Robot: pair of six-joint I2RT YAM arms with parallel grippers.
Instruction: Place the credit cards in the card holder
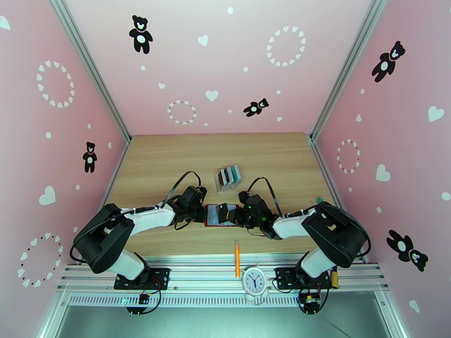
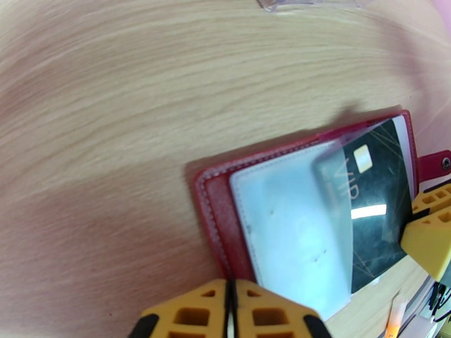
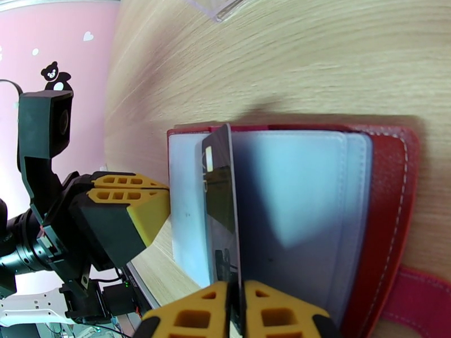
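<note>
Right jaws pinch dark card (image 3: 220, 221) on edge across open card holder (image 3: 394, 221).

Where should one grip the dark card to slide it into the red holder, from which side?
Its free end, pinched across both flat faces, from the red holder's right: the dark card stands tilted on edge, far end between pockets.

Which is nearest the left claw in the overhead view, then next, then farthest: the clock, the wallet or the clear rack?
1. The wallet, right at the left claw, mid-table.
2. The clear rack, just behind the wallet.
3. The clock, on the near rail.
</note>
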